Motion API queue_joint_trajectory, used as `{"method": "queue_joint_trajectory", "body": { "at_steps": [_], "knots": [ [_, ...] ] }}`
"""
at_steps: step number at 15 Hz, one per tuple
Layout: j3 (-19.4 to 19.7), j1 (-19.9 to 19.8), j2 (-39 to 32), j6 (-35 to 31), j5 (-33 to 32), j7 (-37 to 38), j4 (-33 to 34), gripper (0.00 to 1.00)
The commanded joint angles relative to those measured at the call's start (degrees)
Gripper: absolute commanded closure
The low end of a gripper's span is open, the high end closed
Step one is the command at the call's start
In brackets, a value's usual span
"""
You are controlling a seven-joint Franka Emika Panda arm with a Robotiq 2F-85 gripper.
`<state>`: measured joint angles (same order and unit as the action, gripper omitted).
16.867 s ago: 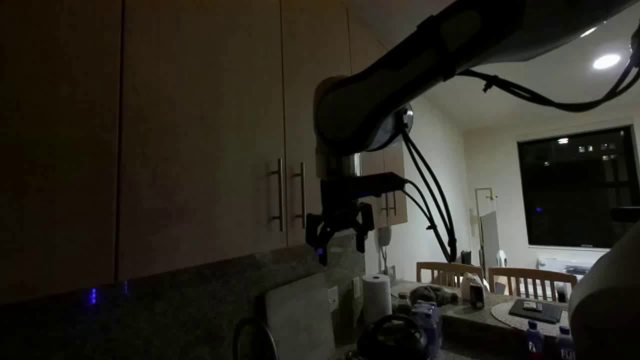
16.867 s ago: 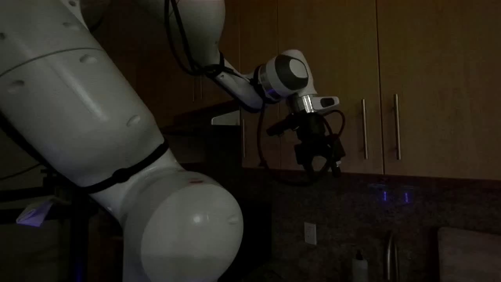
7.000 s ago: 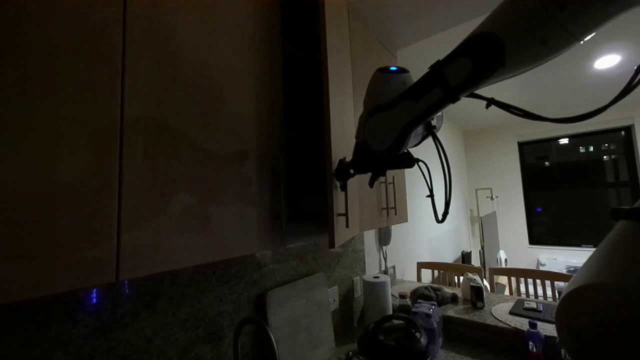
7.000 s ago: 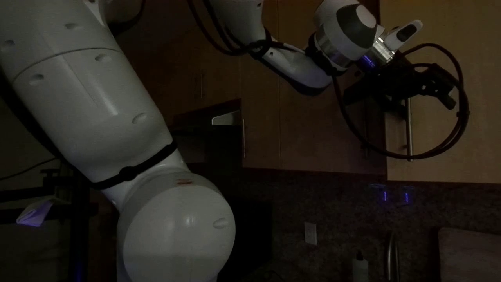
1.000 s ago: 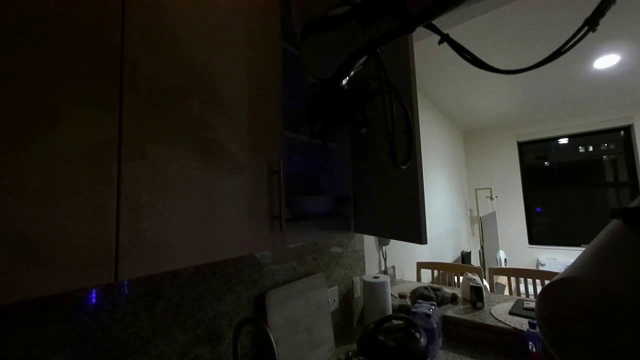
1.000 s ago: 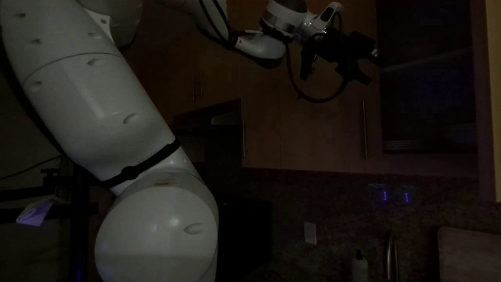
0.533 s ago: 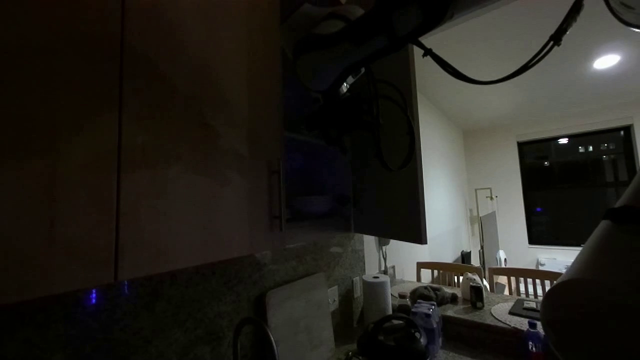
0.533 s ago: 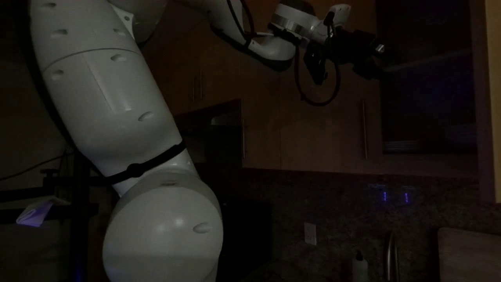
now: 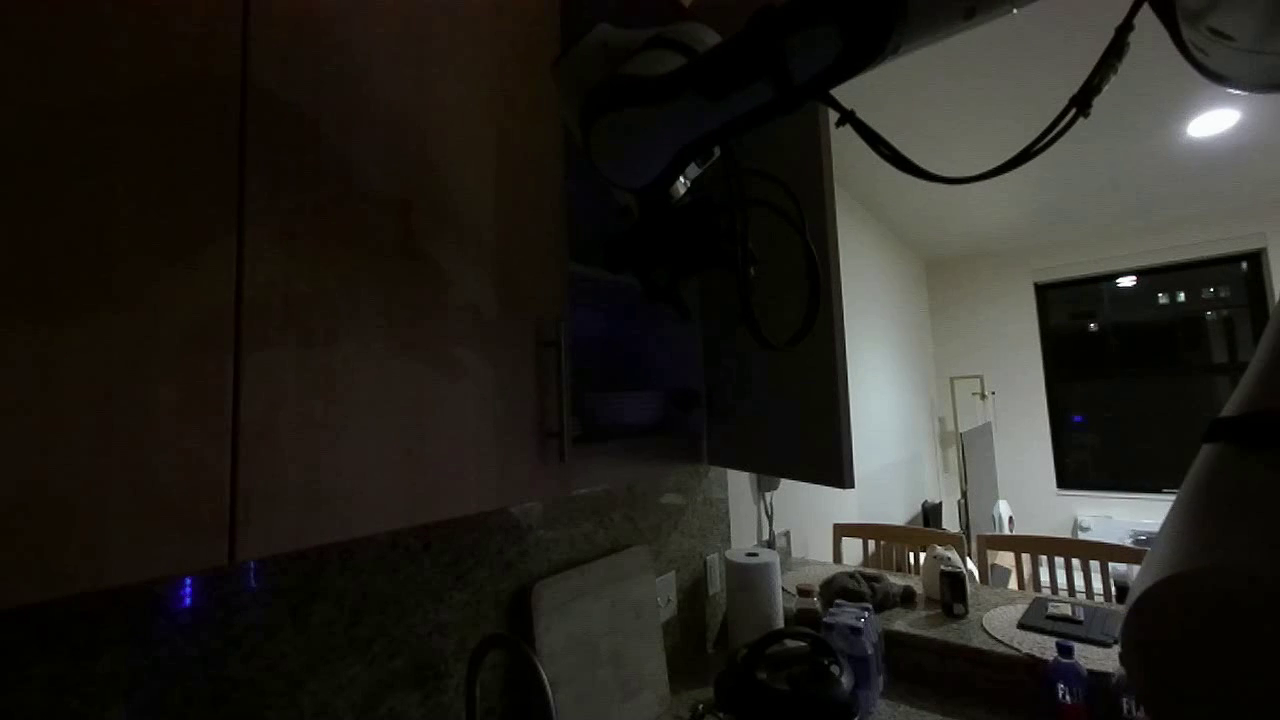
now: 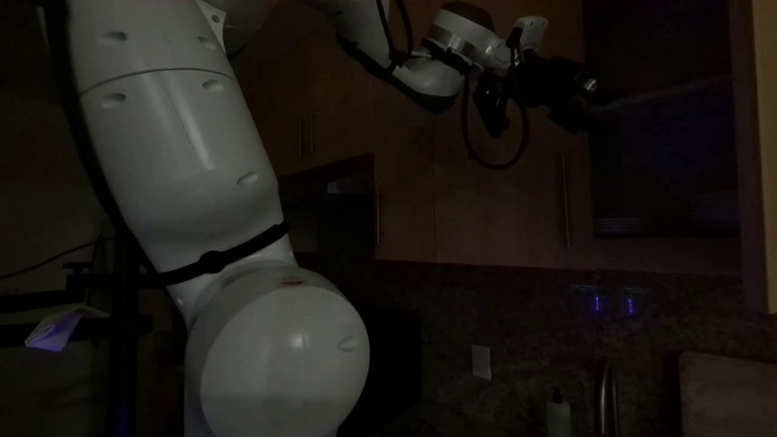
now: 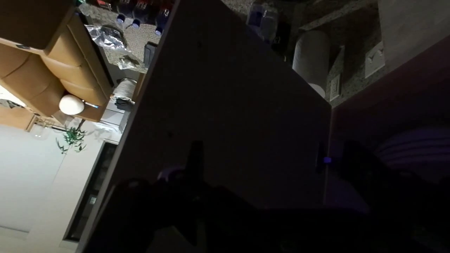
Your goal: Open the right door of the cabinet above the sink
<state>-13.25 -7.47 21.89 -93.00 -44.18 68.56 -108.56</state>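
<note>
The right door (image 9: 780, 400) of the cabinet (image 10: 661, 246) stands swung wide open, its dark inner face toward me. Its edge shows at the right in an exterior view (image 10: 765, 158), and its inner face fills the middle of the wrist view (image 11: 246, 98). Its bar handle is hidden on the outer side. The left door (image 9: 400, 300) is closed, with its handle (image 9: 562, 390) at its right edge. My gripper (image 10: 587, 106) is in front of the open interior, beside the door's inner face. In the wrist view the gripper (image 11: 275, 149) is open, its dark fingers wide apart with nothing between.
Stacked dishes (image 10: 622, 226) sit on the cabinet's lower shelf. Below are a faucet (image 9: 510, 655), a board (image 9: 600, 630), a paper towel roll (image 9: 755, 595), a black pot-like object (image 9: 785, 680) and packed bottles (image 9: 855, 645). The scene is very dark.
The right door was closed, then partly open with the gripper at its edge; now it is wide open. In the last second the gripper moved slightly lower and toward the interior; the door stayed still.
</note>
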Motion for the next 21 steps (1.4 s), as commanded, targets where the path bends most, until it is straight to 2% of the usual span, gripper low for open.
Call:
{"method": "queue_joint_trajectory", "body": {
  "at_steps": [1, 5, 18, 21],
  "knots": [
    [4.01, 3.79, 0.71, -3.11, -1.01, -4.56, -0.69, 0.00],
    [6.86, 4.49, 1.03, -6.31, -1.07, -8.12, -1.14, 0.00],
    [14.15, 2.20, 2.34, -11.83, -0.69, -15.63, -2.06, 0.00],
    [15.85, 2.08, 3.14, -14.92, 0.08, -19.00, -2.77, 0.00]
  ]
}}
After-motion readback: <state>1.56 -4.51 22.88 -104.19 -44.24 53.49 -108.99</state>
